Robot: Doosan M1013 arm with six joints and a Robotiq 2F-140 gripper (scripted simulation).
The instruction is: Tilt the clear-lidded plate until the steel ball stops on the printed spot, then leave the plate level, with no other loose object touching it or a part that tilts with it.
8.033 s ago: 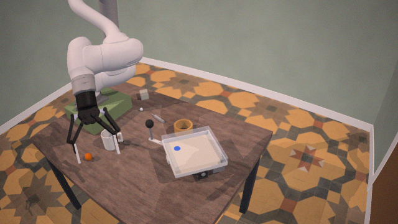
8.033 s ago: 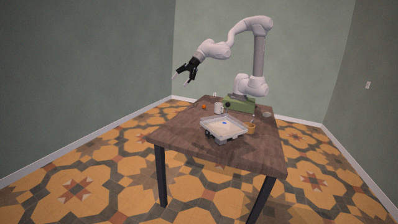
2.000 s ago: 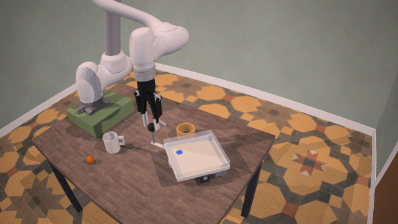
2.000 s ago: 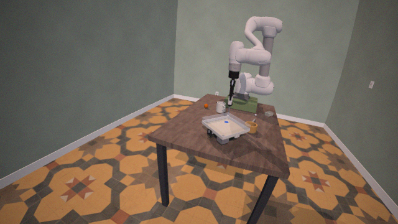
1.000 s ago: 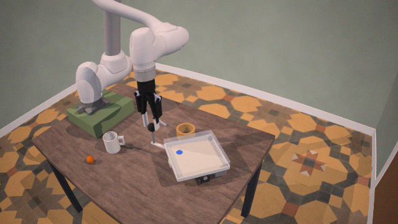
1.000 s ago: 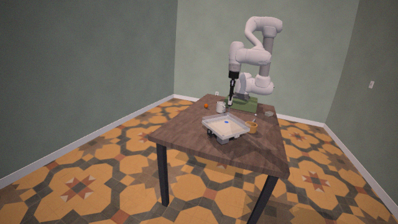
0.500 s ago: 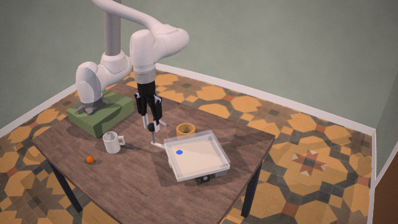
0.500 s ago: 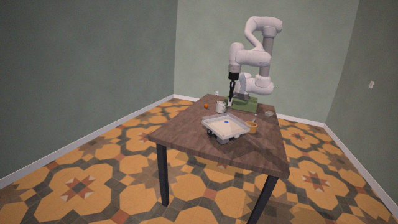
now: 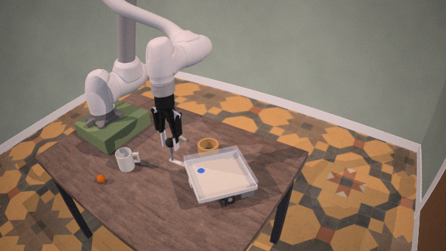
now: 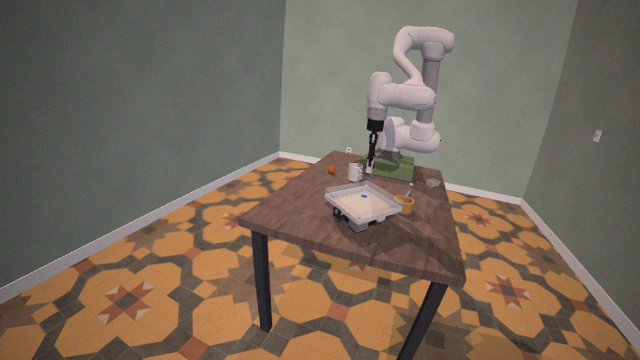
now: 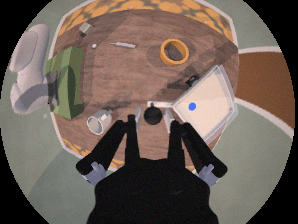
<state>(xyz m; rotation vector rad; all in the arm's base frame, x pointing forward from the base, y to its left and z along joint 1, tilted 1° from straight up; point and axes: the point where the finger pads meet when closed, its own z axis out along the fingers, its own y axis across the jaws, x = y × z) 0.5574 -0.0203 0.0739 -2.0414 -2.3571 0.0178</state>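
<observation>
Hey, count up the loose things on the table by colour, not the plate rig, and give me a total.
White: 2, the mug and a tiny ball
Orange: 1, the small ball
Yellow-tan: 1, the open cup
Grey: 2, the small block and a thin rod
Total: 6
</observation>
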